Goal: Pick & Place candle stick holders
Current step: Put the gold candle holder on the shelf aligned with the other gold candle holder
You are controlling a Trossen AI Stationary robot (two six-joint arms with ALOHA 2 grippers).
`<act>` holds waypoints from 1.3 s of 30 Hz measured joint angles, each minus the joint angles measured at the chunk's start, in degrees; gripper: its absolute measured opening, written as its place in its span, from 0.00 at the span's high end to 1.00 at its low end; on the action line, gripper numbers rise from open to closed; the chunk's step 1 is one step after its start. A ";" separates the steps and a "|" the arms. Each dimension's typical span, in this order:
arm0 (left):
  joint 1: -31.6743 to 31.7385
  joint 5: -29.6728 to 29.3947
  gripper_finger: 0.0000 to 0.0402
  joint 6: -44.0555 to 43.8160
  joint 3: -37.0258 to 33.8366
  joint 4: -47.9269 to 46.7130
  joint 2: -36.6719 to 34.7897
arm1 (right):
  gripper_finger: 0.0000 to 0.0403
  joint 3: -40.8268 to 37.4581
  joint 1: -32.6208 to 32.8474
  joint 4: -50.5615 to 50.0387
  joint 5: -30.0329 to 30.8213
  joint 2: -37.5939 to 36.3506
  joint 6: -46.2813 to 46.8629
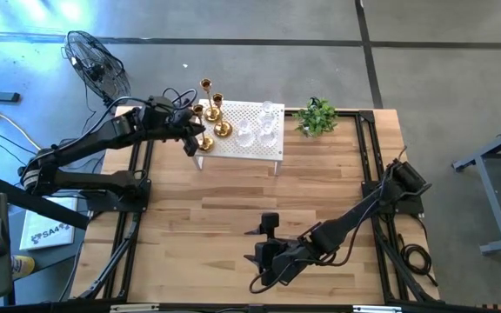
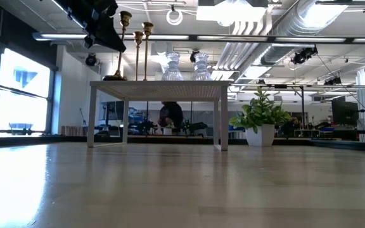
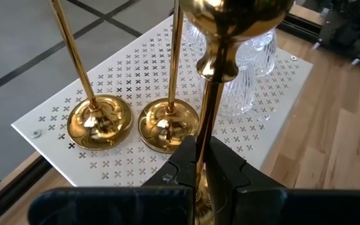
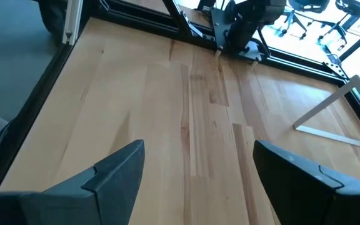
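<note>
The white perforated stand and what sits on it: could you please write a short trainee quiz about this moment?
1. True or false: the left tool is shut on a gold candle stick holder.
2. How many gold holders stand free on the white stand? A one, B two, C four.
3. Fill in: the right tool hangs open over the bare wooden ____.

Key: 1 true. 2 B: two gold bases rest on the stand beside the clear glass holders. 3 table.

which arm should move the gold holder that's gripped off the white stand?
Left. Its gripper is already shut on a gold holder's stem over the white stand. The right gripper hangs open over bare table, far off.
</note>
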 joint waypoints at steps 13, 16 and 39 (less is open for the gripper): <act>-0.02 0.00 0.98 0.98 0.00 0.41 0.00 | 0.28 0.01 0.00 0.63 -0.29 0.00 -0.03; -0.02 0.23 0.98 1.02 0.00 0.43 0.00 | 0.28 0.01 0.00 1.00 -0.29 0.00 -0.06; -0.02 0.39 0.98 1.87 0.00 -0.03 0.00 | 0.28 0.05 -0.04 1.01 -0.79 0.02 -1.23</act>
